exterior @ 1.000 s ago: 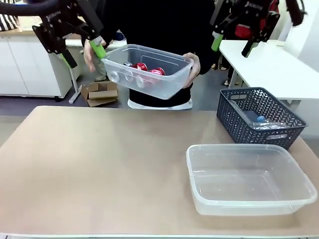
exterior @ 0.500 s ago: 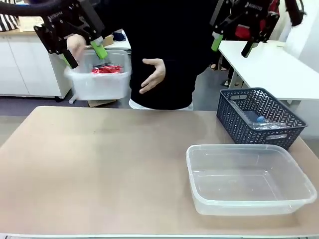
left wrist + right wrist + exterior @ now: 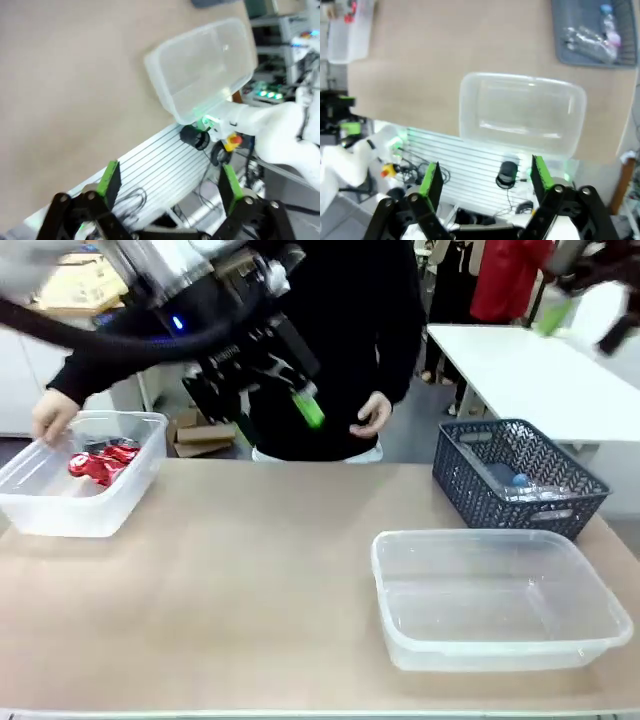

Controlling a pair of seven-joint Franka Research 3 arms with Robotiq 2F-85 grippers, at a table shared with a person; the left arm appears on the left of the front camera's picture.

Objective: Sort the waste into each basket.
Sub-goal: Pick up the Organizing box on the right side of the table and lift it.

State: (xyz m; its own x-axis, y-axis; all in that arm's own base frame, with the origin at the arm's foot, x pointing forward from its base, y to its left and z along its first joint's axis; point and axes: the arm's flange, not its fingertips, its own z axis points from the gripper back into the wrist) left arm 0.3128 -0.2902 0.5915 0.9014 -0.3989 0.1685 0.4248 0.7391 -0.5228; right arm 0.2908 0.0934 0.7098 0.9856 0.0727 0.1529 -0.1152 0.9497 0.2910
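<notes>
While the person's hand (image 3: 50,422) grips the rim of the tub with the cans (image 3: 125,502) at the left end of the table (image 3: 250,570), neither arm is close to any waste. The red cans (image 3: 100,462) sit heaped together inside that tub, so it's hard to call which way any one of them lies.

The left gripper (image 3: 278,412) hangs high over the near side of the table, around the middle, in front of the person's dark top. The cans are off to its left and well below it. Its arm sweeps in from the top left, and the wrist is rolled, so the fingers point down at a slant rather than straight at the table. Its fingers are spread wide with nothing between them.

The other waste is clear bottles (image 3: 515,480) lying on their sides in the dark basket (image 3: 560,505) at the far right. One looks to run roughly along the basket's length, though it's small and hard to read. The right gripper (image 3: 580,322) is up in the top right corner, blurred, above and to the near side of that basket, and its jaws are also spread and holding nothing. The empty tub (image 3: 400,640) sits just in front of the dark basket.

Best guess is that the right arm is nearer the bottles and the left is nearer the cans. Either one would need a long drop down first.
</notes>
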